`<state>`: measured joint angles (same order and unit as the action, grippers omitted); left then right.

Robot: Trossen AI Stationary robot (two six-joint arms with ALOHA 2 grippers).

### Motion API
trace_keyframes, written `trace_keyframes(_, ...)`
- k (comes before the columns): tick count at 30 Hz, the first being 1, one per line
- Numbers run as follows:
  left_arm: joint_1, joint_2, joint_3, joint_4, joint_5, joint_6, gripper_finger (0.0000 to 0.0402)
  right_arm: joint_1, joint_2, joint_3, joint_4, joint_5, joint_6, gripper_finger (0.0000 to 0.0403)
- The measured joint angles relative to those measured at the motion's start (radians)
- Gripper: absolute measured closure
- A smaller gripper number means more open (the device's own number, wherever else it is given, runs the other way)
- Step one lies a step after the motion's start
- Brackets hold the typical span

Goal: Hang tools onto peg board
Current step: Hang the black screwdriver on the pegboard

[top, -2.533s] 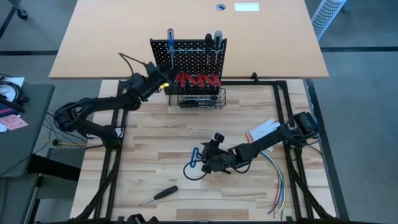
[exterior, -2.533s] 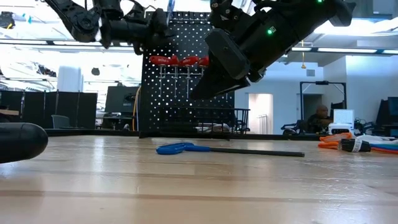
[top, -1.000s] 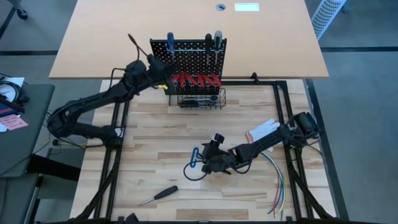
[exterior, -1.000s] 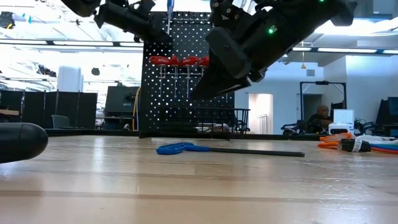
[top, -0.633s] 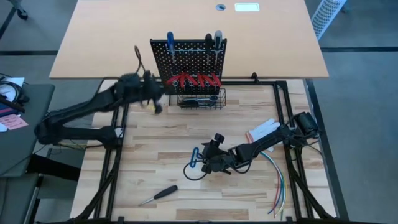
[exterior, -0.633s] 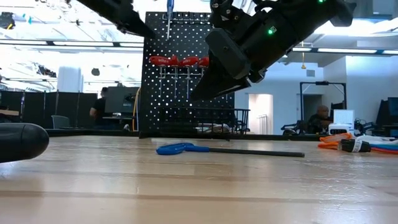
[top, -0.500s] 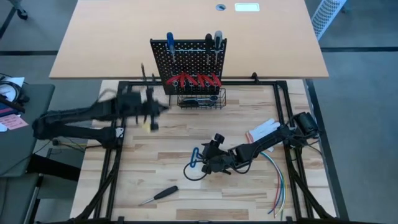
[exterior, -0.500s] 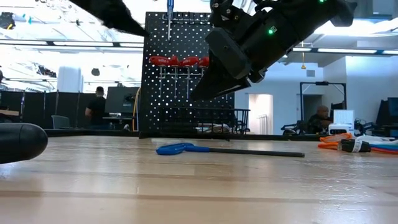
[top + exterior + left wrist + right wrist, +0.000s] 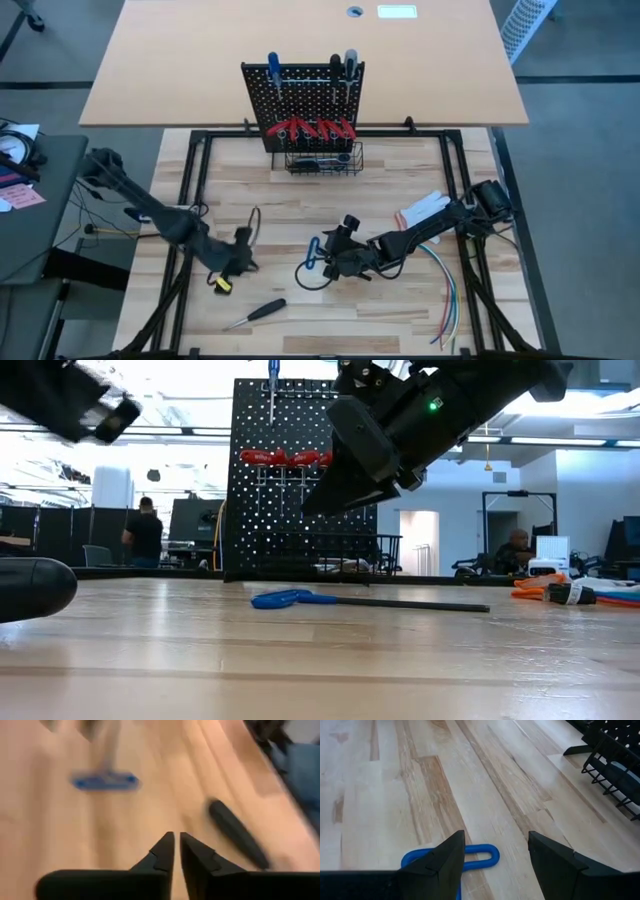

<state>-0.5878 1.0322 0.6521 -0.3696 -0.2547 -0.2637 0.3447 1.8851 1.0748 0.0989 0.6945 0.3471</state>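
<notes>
The peg board (image 9: pixel 303 95) stands upright at the far middle. A blue-handled screwdriver (image 9: pixel 273 66) and dark-handled ones (image 9: pixel 343 66) sit in its top row, with red-handled pliers (image 9: pixel 312 128) above the wire basket (image 9: pixel 323 160). A blue-handled hex key (image 9: pixel 316 250) lies flat on the table. My right gripper (image 9: pixel 495 855) hovers open over the key's blue loop (image 9: pixel 479 858), one finger on each side, touching nothing. A black-handled screwdriver (image 9: pixel 258 312) lies near the front edge. My left gripper (image 9: pixel 176 849) is empty and all but shut above the table, left of the hex key.
A bundle of coloured wires (image 9: pixel 447 285) and a white and orange packet (image 9: pixel 420 212) lie at the right. Bare wood stretches between the peg board and the hex key. A large tan tabletop (image 9: pixel 300 40) stands behind the peg board. People show in the room beyond.
My left gripper has swung away from the peg board's left side, toward the table's near edge and downward, tipping to point down at the table near the black-handled screwdriver. The blue-handled screwdriver has stayed in the peg board's top row.
</notes>
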Motion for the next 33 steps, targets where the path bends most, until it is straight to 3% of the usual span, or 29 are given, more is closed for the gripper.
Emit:
trace_keyframes(7, -0.105, 0.175, 0.009, -0.091, 0.282, -0.401, 0.0264, -0.011, 0.0, 0.0, 0.036, 0.0, -0.062, 0.0184)
trace_keyframes(11, -0.191, 0.299, 0.008, -0.08, 0.328, -0.551, 0.0216, -0.031, 0.0, 0.0, 0.068, -0.016, -0.084, 0.0184)
trace_keyframes(15, -0.234, 0.418, 0.014, -0.027, 0.317, -0.619, 0.0205, -0.047, 0.0, 0.0, 0.07, -0.05, -0.086, 0.0184)
trace_keyframes(22, -0.292, 0.526, 0.137, -0.136, 0.218, -0.499, 0.0223, -0.039, 0.0, 0.0, 0.075, -0.088, -0.063, 0.0184)
trace_keyframes(27, -0.345, 0.518, 0.234, -0.153, 0.033, -0.466, 0.0231, -0.026, 0.0, 0.0, 0.075, -0.095, -0.022, 0.0184)
trace_keyframes(33, -0.407, 0.537, 0.244, -0.09, -0.143, -0.436, 0.0231, -0.002, 0.0, 0.0, 0.104, -0.095, -0.015, 0.0184)
